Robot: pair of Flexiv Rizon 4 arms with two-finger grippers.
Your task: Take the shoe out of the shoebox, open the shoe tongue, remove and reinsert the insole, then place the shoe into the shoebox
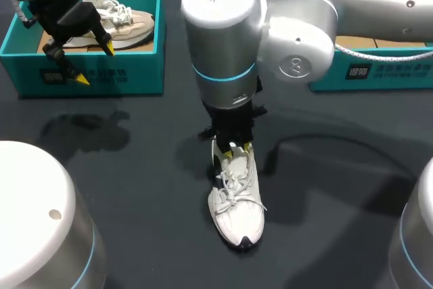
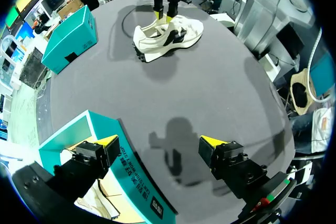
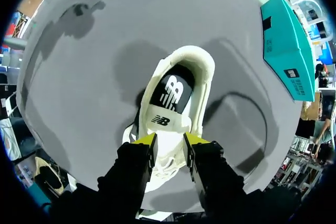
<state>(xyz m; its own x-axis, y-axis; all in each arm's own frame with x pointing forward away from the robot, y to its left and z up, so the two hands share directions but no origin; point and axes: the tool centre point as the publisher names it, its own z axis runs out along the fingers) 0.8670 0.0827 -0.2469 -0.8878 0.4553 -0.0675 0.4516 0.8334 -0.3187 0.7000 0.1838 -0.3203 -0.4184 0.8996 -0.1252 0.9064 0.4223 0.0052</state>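
The shoe (image 1: 237, 197) stands on the dark surface (image 1: 135, 167), apart from the teal shoebox (image 1: 135, 76); the right gripper (image 3: 169, 142) pinches the tongue (image 3: 164, 121) in narrow jaws, seemingly to fold it open and expose the insole (image 3: 171, 91); the left gripper (image 2: 159, 142), jaws wide, hovers over the shoebox's front wall.

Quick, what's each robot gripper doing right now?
Left gripper: open, holding nothing.
Right gripper: closed on the shoe tongue.
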